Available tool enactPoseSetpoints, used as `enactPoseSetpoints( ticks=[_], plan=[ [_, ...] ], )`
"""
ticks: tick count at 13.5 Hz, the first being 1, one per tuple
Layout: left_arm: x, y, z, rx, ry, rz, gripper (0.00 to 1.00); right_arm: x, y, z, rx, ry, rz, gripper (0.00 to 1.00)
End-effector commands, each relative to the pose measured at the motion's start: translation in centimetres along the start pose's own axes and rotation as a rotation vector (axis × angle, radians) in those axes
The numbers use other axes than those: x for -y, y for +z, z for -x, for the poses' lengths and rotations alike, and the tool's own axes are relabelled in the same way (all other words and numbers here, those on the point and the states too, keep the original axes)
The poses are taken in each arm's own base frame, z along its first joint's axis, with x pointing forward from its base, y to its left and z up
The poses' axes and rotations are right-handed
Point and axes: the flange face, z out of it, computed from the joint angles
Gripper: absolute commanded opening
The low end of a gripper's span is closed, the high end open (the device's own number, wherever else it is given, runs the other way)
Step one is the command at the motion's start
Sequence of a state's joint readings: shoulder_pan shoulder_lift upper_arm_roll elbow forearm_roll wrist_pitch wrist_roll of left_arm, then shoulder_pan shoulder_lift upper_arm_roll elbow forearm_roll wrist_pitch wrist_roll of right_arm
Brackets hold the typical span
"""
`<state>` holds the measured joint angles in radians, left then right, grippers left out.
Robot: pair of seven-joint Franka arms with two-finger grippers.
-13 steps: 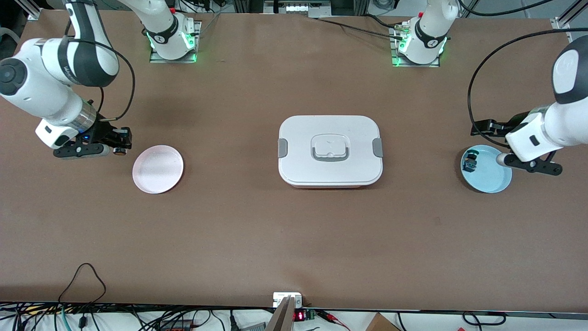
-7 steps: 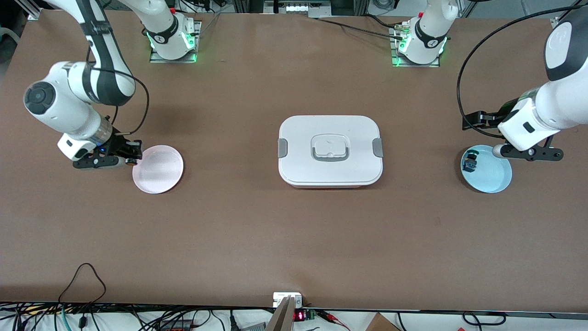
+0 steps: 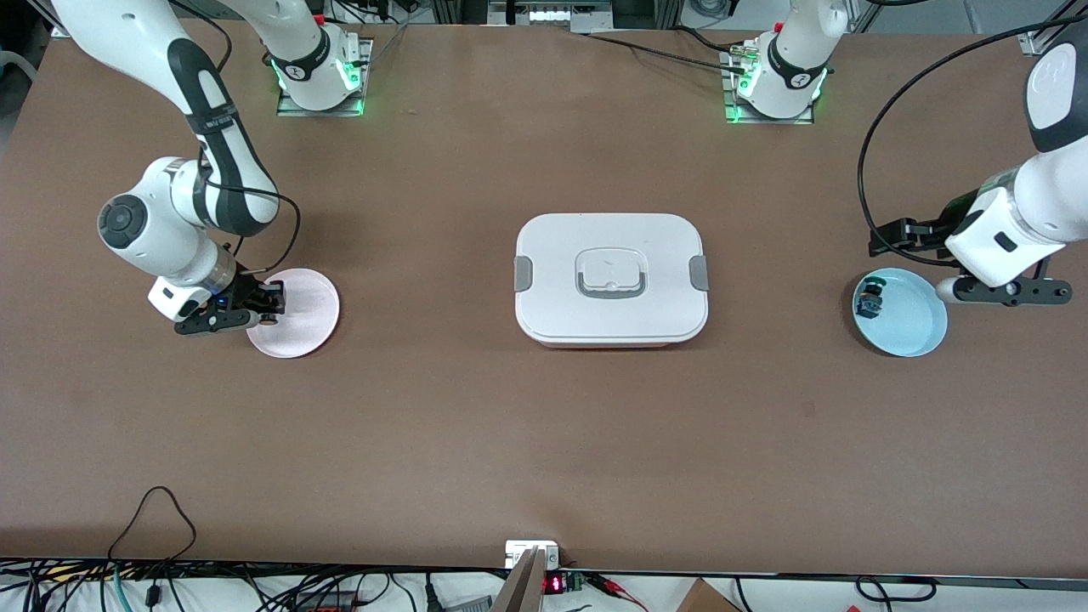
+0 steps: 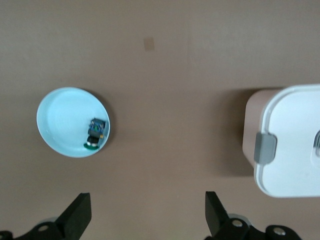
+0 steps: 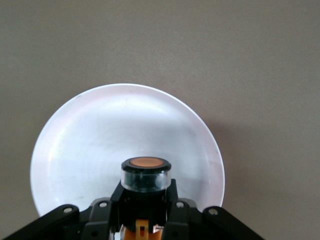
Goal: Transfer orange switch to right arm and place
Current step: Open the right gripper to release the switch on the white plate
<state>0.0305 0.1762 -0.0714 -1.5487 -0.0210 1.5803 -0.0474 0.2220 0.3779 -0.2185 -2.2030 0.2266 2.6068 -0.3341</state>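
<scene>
The orange switch (image 5: 146, 176), a black block with an orange cap, sits clamped between the fingers of my right gripper (image 5: 145, 210), which is shut on it. In the front view this gripper (image 3: 269, 311) hovers over the rim of the pink plate (image 3: 304, 327) at the right arm's end of the table. From the right wrist, the pink plate (image 5: 90, 135) lies directly beneath the switch. My left gripper (image 3: 1007, 293) stands open and empty beside the blue plate (image 3: 909, 330); its black fingers (image 4: 79, 214) frame bare table.
A small black switch with green-blue parts (image 3: 869, 299) lies in the blue plate (image 4: 60, 112). A white lidded box (image 3: 610, 279) with grey clips stands at the table's middle, its corner (image 4: 295, 145) showing in the left wrist view. Cables hang along the near edge.
My right arm has carried the orange switch from beside the pink plate to over its rim. The left gripper has risen a little beside the blue plate.
</scene>
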Motion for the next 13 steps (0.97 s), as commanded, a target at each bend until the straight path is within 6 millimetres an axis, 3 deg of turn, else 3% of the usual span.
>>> enactPoseSetpoints(
  ticks=[1, 7, 9, 13],
  plan=[
    [0.6, -1.6, -0.1, -0.055, -0.026, -0.008, 1.00, 0.1, 0.8, -0.5, -0.022, -0.016, 0.004, 0.00],
    [0.7, -3.2, 1.4, -0.079, -0.008, -0.010, 1.00, 0.7, 1.3, -1.2, -0.023, -0.014, 0.001, 0.05],
    [1.3, -2.9, 2.4, -0.090, 0.029, -0.014, 1.00, 0.6, 2.0, -1.1, -0.014, -0.013, 0.003, 0.18],
    [1.5, -3.5, 3.7, -0.086, 0.032, -0.023, 1.00, 1.2, 2.5, -1.1, -0.010, 0.005, -0.012, 0.28]
  ],
)
